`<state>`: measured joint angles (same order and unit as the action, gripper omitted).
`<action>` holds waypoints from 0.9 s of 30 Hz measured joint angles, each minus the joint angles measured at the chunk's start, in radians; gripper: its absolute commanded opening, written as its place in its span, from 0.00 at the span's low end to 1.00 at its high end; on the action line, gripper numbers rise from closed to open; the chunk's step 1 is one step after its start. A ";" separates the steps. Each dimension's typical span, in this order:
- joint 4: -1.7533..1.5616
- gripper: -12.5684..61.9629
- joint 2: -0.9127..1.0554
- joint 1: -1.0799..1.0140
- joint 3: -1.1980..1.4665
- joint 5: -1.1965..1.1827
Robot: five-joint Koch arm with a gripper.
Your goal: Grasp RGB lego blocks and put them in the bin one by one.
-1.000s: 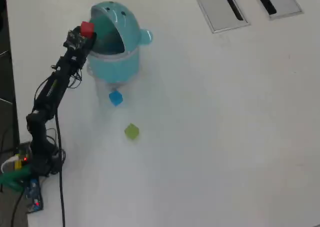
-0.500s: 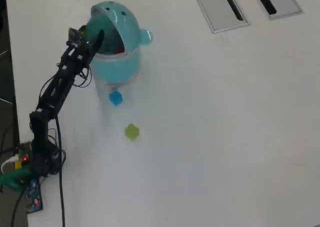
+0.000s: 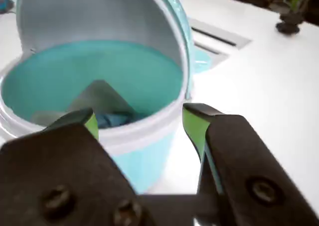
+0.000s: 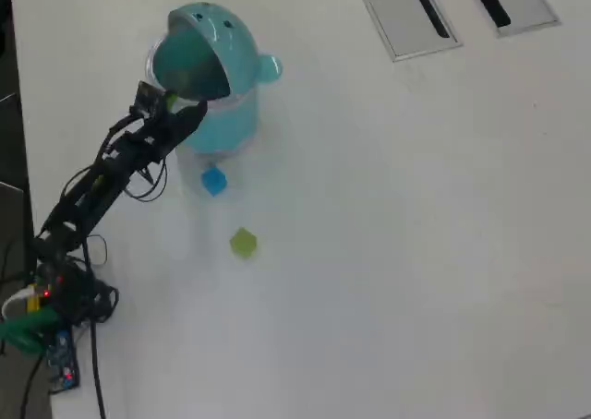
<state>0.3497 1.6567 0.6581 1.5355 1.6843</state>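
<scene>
My end effector (image 3: 139, 119) hangs spread and empty just in front of the bin (image 4: 208, 73), its green-edged jaws level with the rim. I see the bin's lid flipped up. On the white counter (image 4: 416, 234), the blue block (image 4: 213, 180) lies just below the bin in the overhead view, the yellow-green block (image 4: 243, 243) farther down.
</scene>
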 measured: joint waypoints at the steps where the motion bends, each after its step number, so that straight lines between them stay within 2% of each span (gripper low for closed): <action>1: 0.000 0.62 0.026 -0.023 0.032 0.003; 14: 0.054 0.61 0.290 -0.235 0.367 -0.032; 27: 0.054 0.61 0.368 -0.428 0.480 -0.087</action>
<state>0.4034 2.0249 0.2301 2.0157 1.5969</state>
